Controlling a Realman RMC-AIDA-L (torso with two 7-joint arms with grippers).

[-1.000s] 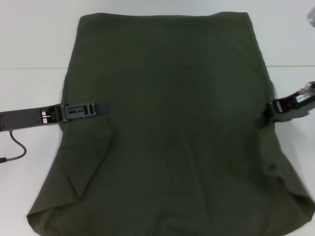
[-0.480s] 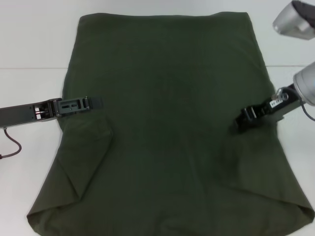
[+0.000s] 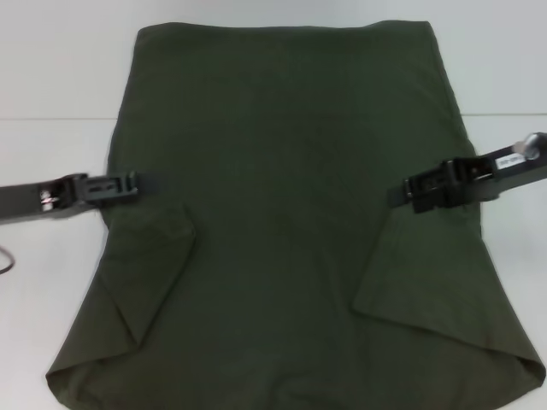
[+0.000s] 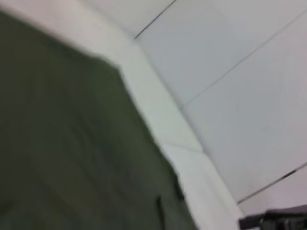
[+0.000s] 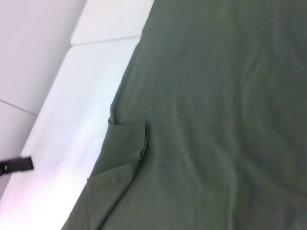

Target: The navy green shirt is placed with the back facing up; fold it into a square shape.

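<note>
The navy green shirt (image 3: 291, 171) lies flat and back up on the white table (image 3: 51, 77). Both sleeves are folded inward: the left sleeve (image 3: 154, 256) and the right sleeve (image 3: 427, 273). My left gripper (image 3: 152, 182) is held high at the shirt's left edge, open and holding nothing. My right gripper (image 3: 395, 196) is over the right side of the shirt, opening and letting go of the folded right sleeve. The right wrist view shows the shirt (image 5: 216, 96) with the folded left sleeve (image 5: 120, 167). The left wrist view shows the shirt's edge (image 4: 62, 143).
The white table's bare surface shows to the left (image 3: 43, 282) and right (image 3: 513, 85) of the shirt. A seam line (image 3: 60, 118) crosses the table behind. The left arm's tip (image 5: 17, 164) shows far off in the right wrist view.
My right gripper has pulled the right sleeve inward over the shirt, and it now lies folded. My left gripper has drawn back to the left, off the folded left sleeve.
</note>
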